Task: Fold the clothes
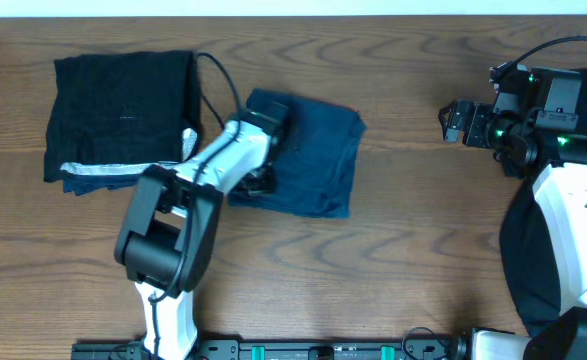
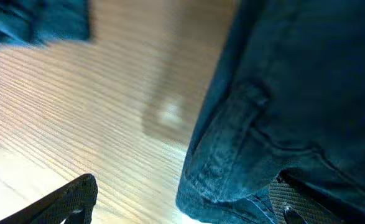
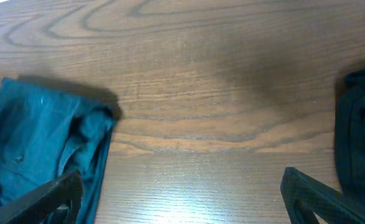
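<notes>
A folded pair of blue jeans (image 1: 313, 150) lies at the table's middle. My left gripper (image 1: 261, 180) is at its left edge. In the left wrist view the jaws (image 2: 182, 208) are open. One finger is over bare wood. The other is partly hidden under the jeans' seamed edge (image 2: 244, 137), so that edge lies between the fingers. My right gripper (image 1: 458, 120) is open and empty above bare table at the right, well away from the jeans. In the right wrist view its jaws (image 3: 182, 199) stand wide apart, with the jeans (image 3: 39, 143) at the left.
A folded black garment (image 1: 123, 100) lies at the back left on a blue one with a pale strip (image 1: 103, 170). A dark cloth (image 1: 518, 260) lies at the right edge by the right arm, and shows in the right wrist view (image 3: 359, 124). A cable (image 1: 218, 75) runs behind the left arm.
</notes>
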